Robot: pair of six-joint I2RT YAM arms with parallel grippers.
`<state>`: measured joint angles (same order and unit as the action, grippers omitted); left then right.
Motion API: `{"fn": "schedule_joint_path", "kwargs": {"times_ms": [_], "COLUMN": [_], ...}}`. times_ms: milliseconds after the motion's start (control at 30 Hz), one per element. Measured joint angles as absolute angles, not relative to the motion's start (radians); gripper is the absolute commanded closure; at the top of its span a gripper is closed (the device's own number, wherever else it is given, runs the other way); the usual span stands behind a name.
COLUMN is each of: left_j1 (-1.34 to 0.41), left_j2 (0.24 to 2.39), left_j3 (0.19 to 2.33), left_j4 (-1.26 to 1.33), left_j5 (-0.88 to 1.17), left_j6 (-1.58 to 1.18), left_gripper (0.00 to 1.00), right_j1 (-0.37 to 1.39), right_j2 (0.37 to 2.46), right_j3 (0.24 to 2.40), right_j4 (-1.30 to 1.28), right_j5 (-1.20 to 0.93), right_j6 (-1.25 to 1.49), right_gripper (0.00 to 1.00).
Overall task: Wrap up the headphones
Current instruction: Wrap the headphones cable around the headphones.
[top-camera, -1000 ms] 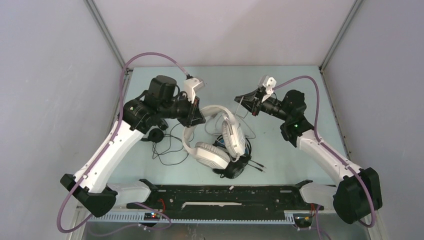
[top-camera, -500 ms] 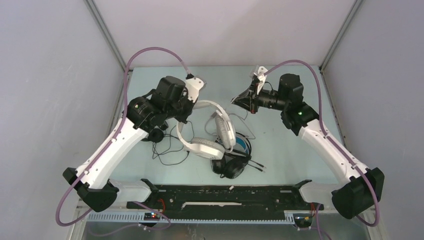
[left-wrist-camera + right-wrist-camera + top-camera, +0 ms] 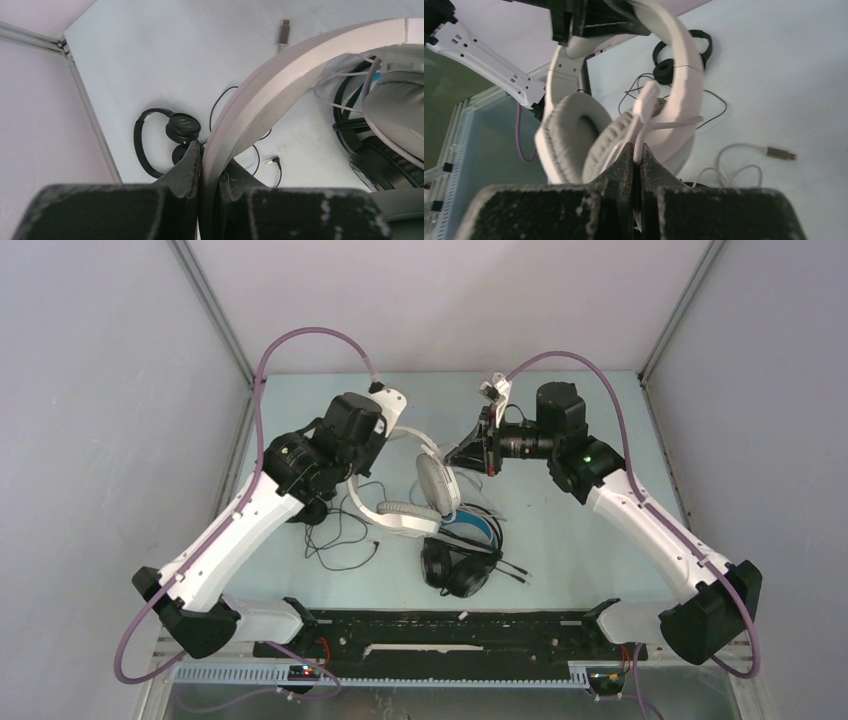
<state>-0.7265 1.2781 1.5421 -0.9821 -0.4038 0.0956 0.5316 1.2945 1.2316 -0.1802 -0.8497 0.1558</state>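
As left hand (image 3: 209, 162) clamps headband (image 3: 260, 95) and right hand (image 3: 636, 152) pinches cord (image 3: 666, 123), white-grey headphones (image 3: 405, 515) hang.

Left gripper (image 3: 209, 167) only shows in the wrist views; from the top the left arm (image 3: 250, 520) covers it. In the left wrist view the white pair (image 3: 280, 67) runs off the right and bottom edges. Small pair (image 3: 313, 510) is mostly buried under that arm too. Black pair (image 3: 458, 568) has its band half covered by the white one, and the left wrist view cuts it at the right edge. Right gripper (image 3: 636, 150): fingers are a blurry mass up close, but the spot where the cord (image 3: 674, 122) goes in is visible. From above that cord's too thin to make out.
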Motion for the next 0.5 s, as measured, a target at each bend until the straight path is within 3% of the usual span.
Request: {"fn": "schedule_joint_path", "kwargs": {"times_ms": [200, 500], "left_j1": [-0.733, -0.734], "left_j2": [1.296, 1.296], "left_j3": [1.542, 1.542], "left_j4": [-0.981, -0.951], "left_j5": [-0.470, -0.525], "left_j6": [0.094, 0.084], "left_gripper": [1.00, 1.00], "right_j1": [0.561, 0.577], "right_j2": [1.311, 1.353], "right_j3": [1.243, 1.245], "right_j4": [-0.179, -0.027], "right_j5": [-0.850, -0.892], "right_j6": [0.212, 0.387], "right_gripper": [1.00, 0.92]}}
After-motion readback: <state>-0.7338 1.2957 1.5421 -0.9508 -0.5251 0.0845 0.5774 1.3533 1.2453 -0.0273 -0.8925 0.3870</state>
